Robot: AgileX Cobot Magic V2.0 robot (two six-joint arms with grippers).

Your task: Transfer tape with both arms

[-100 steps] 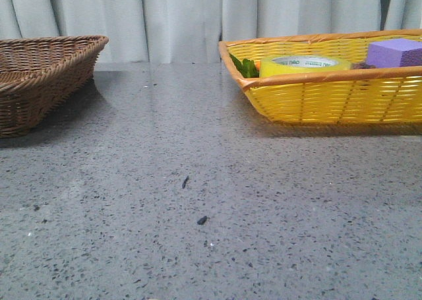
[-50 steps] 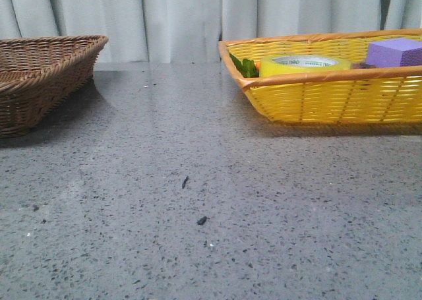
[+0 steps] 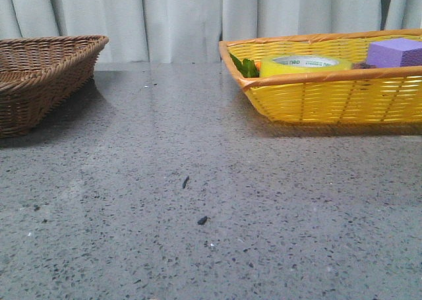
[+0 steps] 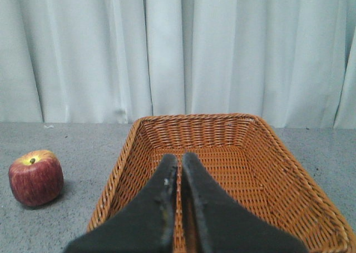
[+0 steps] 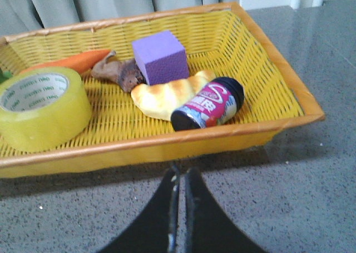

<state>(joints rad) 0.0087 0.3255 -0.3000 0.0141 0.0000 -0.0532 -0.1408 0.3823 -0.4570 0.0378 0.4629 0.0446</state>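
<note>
Yellow, glossy and stiff, the tape (image 5: 41, 108) lies flat in the yellow basket (image 5: 289, 92), ahead and aside of the right gripper (image 5: 179, 180), whose fingers, like the left gripper's (image 4: 178, 167), are together; probably light but slick, so best pinched across its wall via the core

green "deli" print on tape (image 3: 304, 65) core; can (image 5: 208, 104) label illegible
</note>
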